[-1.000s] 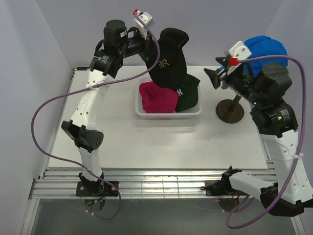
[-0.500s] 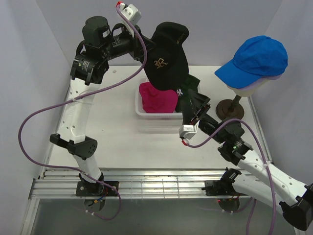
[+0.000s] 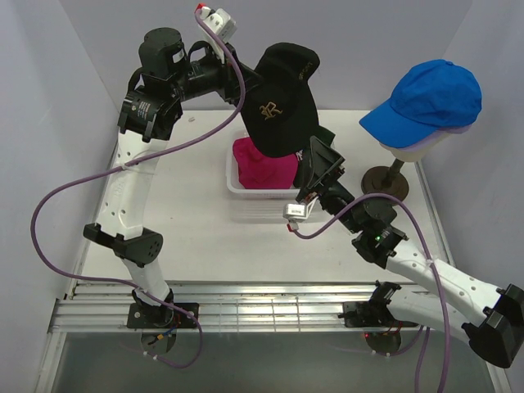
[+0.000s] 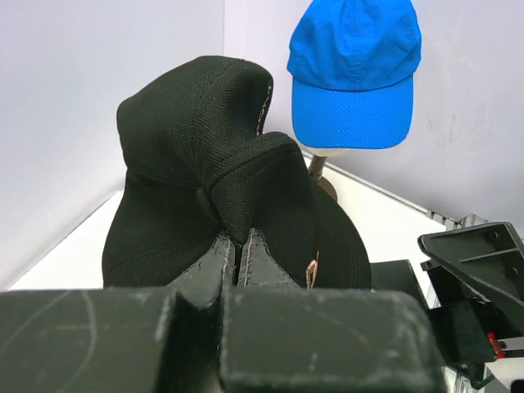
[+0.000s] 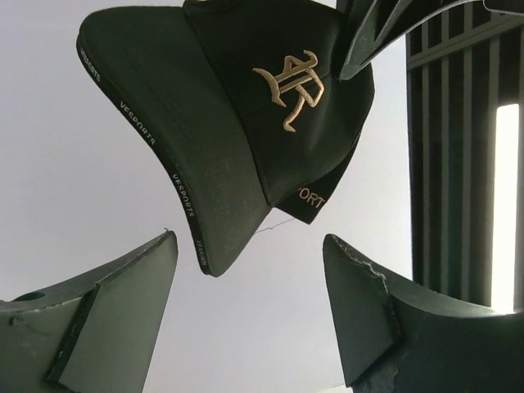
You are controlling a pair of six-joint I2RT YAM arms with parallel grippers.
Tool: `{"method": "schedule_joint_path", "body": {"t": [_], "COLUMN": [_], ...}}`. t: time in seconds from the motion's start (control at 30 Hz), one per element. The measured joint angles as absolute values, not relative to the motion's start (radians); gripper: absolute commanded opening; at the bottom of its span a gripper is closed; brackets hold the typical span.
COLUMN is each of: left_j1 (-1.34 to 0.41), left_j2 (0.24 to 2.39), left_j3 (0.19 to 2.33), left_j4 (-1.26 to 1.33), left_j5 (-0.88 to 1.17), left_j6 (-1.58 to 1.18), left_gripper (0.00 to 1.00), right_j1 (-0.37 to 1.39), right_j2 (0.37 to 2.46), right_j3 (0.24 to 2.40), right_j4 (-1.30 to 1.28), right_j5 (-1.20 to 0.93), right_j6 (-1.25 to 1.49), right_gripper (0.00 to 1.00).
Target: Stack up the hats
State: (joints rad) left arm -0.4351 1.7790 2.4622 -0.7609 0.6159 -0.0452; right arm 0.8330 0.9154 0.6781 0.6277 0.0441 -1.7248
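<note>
Plainly, what matters is that the black cap (image 3: 282, 98) hangs above the right claw (image 5: 250, 303). That claw points upward over the right front corner of the white basket (image 3: 270, 196), its jaws spread wide with nothing between them. The left claw (image 4: 237, 250) is pinched tight on a fold of the cap's fabric and holds it in the air above the basket's back edge. The crown is high and the brim low, so the cap's long axis runs nearly vertical, with the brim tip nearest the open jaws. The blue cap (image 3: 430, 94) sits on the mannequin head (image 3: 413, 147) to the right of the basket, and the magenta cap (image 3: 262, 162) lies inside it. The right arm stands on the basket's side toward the blue cap, so I judge it better placed to take the brim
</note>
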Motion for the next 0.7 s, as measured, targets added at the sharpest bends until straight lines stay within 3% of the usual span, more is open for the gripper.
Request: {"method": "schedule_joint_path", "body": {"t": [0.4, 0.53, 0.6, 0.63, 0.7], "left_j1": [-0.435, -0.435, -0.435, -0.435, -0.435], "left_j2": [1.791, 1.795, 1.795, 1.795, 1.795], "left_j3": [2.463, 2.463, 2.463, 2.463, 2.463], "left_j4": [-0.760, -0.761, -0.761, -0.761, -0.761], "left_j5": [0.631, 0.638, 0.638, 0.638, 0.633], "left_j6": [-0.054, -0.061, -0.061, -0.061, -0.060], "left_gripper": [0.00, 0.00, 0.00, 0.00, 0.00], "right_j1": [0.833, 0.833, 0.833, 0.833, 0.833], "right_j2": [1.023, 1.077, 1.095, 1.099, 1.099], "right_j3": [0.748, 0.762, 0.762, 0.762, 0.762], "right_j4": [0.636, 0.643, 0.663, 0.669, 0.681], "right_j5": [0.079, 0.092, 0.098, 0.101, 0.104], "right_j6": [-1.840, -1.854, -1.862, -1.864, -1.866], "right_gripper": [0.74, 0.60, 0.42, 0.28, 0.13]}}
